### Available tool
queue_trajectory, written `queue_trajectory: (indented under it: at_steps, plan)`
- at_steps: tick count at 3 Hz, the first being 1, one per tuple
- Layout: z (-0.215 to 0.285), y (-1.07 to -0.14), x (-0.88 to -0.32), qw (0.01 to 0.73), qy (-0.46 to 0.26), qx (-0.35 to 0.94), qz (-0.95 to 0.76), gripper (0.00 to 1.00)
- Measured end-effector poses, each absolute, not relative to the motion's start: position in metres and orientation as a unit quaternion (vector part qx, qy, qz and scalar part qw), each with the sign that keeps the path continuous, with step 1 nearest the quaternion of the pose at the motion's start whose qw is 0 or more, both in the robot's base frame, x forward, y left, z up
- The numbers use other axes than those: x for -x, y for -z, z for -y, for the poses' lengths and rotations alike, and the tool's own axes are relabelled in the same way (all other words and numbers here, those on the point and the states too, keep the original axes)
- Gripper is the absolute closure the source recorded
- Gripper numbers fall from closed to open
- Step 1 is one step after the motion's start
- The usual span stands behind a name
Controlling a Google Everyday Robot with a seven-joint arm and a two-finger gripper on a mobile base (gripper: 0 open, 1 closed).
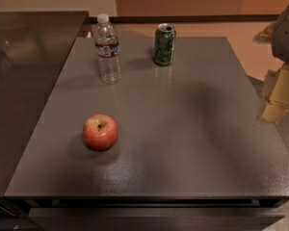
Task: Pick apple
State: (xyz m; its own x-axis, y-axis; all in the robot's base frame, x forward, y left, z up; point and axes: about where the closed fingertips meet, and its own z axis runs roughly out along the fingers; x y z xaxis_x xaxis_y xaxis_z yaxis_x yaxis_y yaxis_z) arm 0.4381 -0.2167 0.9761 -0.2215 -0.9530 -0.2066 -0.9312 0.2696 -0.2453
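Note:
A round red apple [100,132] with yellowish patches and a short dark stem sits on the dark grey table [183,129], at the front left. My gripper [278,100] hangs at the right edge of the view, beside the table's right side, far to the right of the apple and touching nothing. Its pale yellowish end points downward, with the grey arm [288,30] above it.
A clear plastic water bottle [107,49] with a white cap stands at the back left of the table. A green soda can [164,44] stands at the back middle. A dark counter [24,81] adjoins the table on the left.

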Motion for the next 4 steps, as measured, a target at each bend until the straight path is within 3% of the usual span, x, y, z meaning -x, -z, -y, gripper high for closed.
queue_trajectory:
  at_steps: [1,4]
  plan:
    - [0.214,-0.977,-0.439,0.163,0.035,0.606,-0.778,0.00]
    - [0.145,-0.975,-0.441,0.221,-0.036,0.663,-0.715,0.00]
